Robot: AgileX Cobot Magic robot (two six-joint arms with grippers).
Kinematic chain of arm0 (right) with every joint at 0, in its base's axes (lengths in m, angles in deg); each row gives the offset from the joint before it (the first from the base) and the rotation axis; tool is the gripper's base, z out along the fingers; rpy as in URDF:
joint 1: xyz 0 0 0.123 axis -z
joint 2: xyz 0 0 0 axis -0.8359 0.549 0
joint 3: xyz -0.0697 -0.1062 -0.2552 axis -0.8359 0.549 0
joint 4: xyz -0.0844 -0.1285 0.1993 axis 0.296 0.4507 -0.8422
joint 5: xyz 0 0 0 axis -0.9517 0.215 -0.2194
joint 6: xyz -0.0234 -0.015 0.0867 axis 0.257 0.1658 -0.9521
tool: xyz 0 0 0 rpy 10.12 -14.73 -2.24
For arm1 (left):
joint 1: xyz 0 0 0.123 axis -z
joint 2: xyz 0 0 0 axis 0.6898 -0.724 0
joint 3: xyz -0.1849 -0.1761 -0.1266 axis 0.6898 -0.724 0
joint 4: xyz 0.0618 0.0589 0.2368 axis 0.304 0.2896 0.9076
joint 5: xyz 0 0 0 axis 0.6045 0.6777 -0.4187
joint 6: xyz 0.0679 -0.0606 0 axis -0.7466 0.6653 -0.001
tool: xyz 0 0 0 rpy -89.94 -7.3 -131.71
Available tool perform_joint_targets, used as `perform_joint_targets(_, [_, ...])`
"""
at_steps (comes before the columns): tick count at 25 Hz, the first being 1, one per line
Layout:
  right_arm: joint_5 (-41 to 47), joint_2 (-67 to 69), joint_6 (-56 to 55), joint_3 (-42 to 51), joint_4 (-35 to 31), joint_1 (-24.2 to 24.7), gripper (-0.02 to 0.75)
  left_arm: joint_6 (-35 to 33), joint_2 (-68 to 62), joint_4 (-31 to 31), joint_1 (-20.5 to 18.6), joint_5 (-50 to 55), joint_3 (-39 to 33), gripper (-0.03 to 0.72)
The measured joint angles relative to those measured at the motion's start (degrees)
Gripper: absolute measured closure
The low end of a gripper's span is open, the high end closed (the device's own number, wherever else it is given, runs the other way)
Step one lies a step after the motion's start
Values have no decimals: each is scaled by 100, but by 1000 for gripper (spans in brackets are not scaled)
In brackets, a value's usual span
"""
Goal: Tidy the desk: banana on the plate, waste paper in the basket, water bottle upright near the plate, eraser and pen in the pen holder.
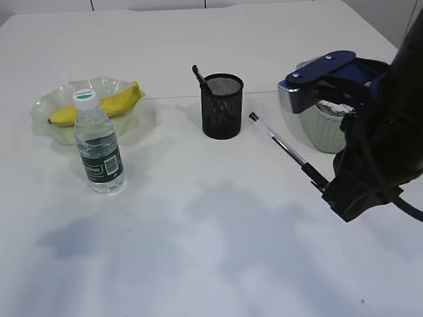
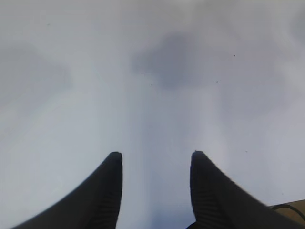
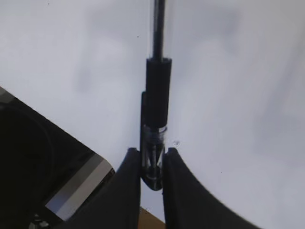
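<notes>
My right gripper (image 1: 330,188) (image 3: 152,153) is shut on the capped writing end of a clear pen (image 1: 281,143) (image 3: 157,95), which slants up over the desk (image 1: 202,257) with its rear end close to the right of the black mesh pen holder (image 1: 222,109). A dark pen-like stick (image 1: 199,78) leans out of that holder. The banana (image 1: 107,105) lies on the pale green plate (image 1: 44,109). The water bottle (image 1: 98,146) stands upright just in front of the plate. My left gripper (image 2: 156,157) is open over bare desk, holding nothing. The eraser is out of view.
The sage-green basket (image 1: 326,132) stands at the right, partly behind my right arm, with a bit of white paper (image 1: 333,109) showing at its top. A dark block with a silver strip (image 3: 43,171) fills the lower left of the right wrist view.
</notes>
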Motion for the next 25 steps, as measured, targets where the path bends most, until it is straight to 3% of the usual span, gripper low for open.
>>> perform_joint_targets(5, [83, -34, 488, 9, -196, 0, 666, 0, 0, -36, 0, 0, 0, 367])
perform_joint_targets(15, [-208, -712, 1826, 9, -2052, 0, 666, 0, 0, -36, 0, 0, 0, 369])
perform_joint_targets(21, [-228, -850, 2678, 9, -2660, 0, 667, -80, 0, -150, 0, 0, 0, 374])
perform_joint_targets(25, [-228, -850, 2961, 9, -2806, 0, 667, -131, 27, -160, 398, -105, 0, 376])
